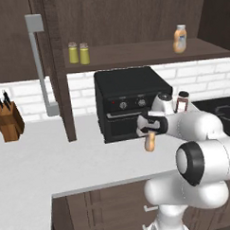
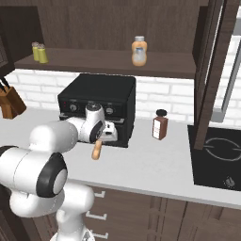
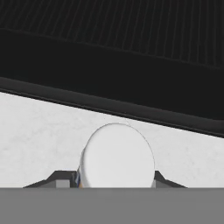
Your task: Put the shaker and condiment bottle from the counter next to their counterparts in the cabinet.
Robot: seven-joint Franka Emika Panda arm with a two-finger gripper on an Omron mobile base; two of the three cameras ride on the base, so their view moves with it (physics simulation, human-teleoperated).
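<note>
Hand view: gripper jaws clamped either side of condiment bottle, pale cap facing camera; bottle above counter, before black oven; twin bottle on cabinet shelf

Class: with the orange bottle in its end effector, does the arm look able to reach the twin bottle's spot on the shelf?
Probably yes: the shelf is open-fronted, with bare board beside the twin bottle. The end effector must lift its bottle clear of the oven.

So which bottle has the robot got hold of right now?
Find the black oven on the counter. In front of its door, the fingers grip a small orange bottle. Its twin stands on the shelf above; the brown jar has a black cap.
</note>
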